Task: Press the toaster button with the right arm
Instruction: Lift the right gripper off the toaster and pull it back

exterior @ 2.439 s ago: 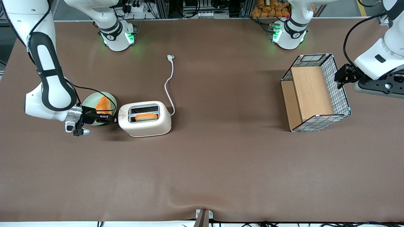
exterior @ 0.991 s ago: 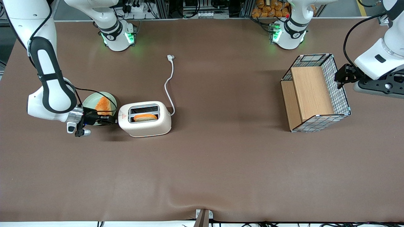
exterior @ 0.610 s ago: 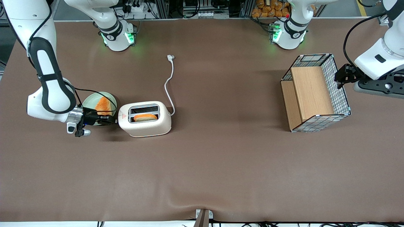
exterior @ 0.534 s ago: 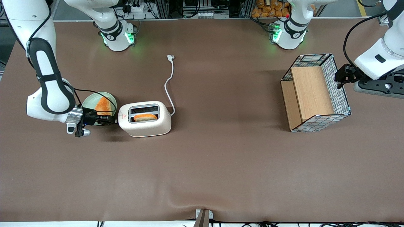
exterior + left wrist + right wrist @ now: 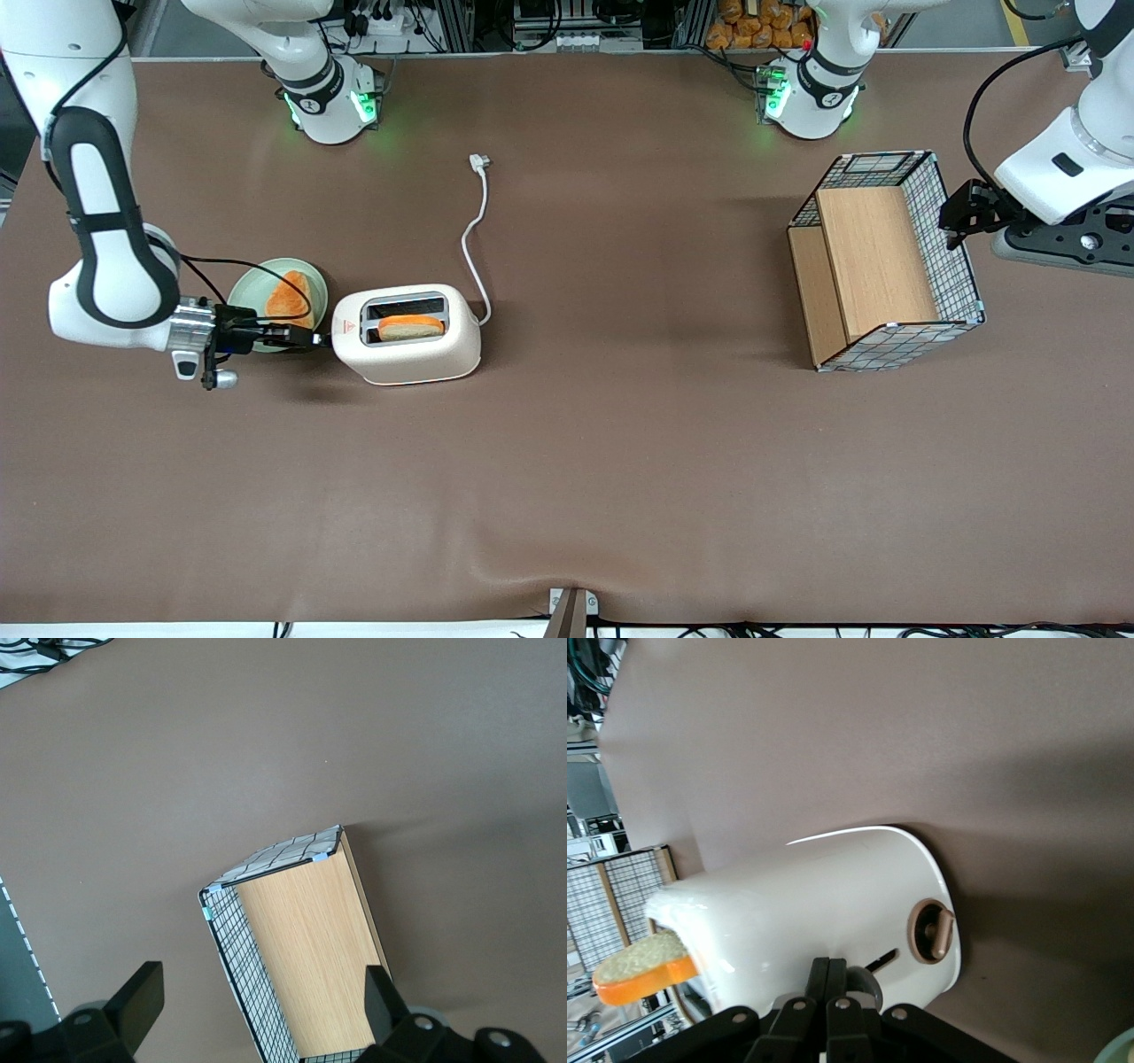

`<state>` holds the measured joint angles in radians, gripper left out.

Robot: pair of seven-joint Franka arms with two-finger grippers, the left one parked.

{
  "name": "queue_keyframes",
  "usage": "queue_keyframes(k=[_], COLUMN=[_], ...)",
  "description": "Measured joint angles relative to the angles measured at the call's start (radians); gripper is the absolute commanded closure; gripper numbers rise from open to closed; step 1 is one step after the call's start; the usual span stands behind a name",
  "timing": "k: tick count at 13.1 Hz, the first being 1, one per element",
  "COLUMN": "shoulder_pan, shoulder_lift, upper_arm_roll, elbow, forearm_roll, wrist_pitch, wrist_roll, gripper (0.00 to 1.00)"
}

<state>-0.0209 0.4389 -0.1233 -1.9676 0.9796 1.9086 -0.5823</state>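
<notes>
Glossy cream toaster [image 5: 407, 335] (rounded corners) – the black gripper [image 5: 306, 338], fingers pressed together, meets its narrow end.

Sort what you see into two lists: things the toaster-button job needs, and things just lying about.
Needed: toaster; toaster button; gripper, fingers shut, at the toaster's narrow end.

Lying about: plate with bread beside the toaster; toast in the slot; cord; basket toward the parked arm's end.
</notes>
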Motion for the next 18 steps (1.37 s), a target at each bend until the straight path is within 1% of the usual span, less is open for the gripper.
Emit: queue_keyframes(k=[1,2,7,8,9,11,14,15,16,17,18], shoulder_pan=[-0.001,-0.002,-0.002,-0.002,-0.002,-0.002,-0.002,-0.001,0.001,0.004,0.006], shoulder_lift=[-0.005,-0.013,-0.096,-0.123,-0.154,-0.207,-0.233,-0.233,-0.233,-0.233,-0.233], upper_arm_roll=[-0.002,-0.002,-0.002,-0.002,-0.002,-0.002,0.002,0.006,0.009,0.012,0.013], elbow=[0.011,0.024,0.070,0.080,0.099,0.178,0.339,0.384,0.418,0.444,0.464], forearm_roll=[-0.012,-0.039,-0.217,-0.268,-0.333,-0.471,-0.627,-0.674,-0.707,-0.729,-0.751], wrist_pitch=[-0.005,-0.007,-0.037,-0.046,-0.074,-0.179,-0.318,-0.350,-0.373,-0.392,-0.408], wrist_roll=[0.022,0.052,0.200,0.235,0.280,0.362,0.395,0.403,0.411,0.415,0.417], gripper=[1.00,1.00,1.00,1.00,1.00,1.00,1.00,1.00,1.00,0.93,0.77])
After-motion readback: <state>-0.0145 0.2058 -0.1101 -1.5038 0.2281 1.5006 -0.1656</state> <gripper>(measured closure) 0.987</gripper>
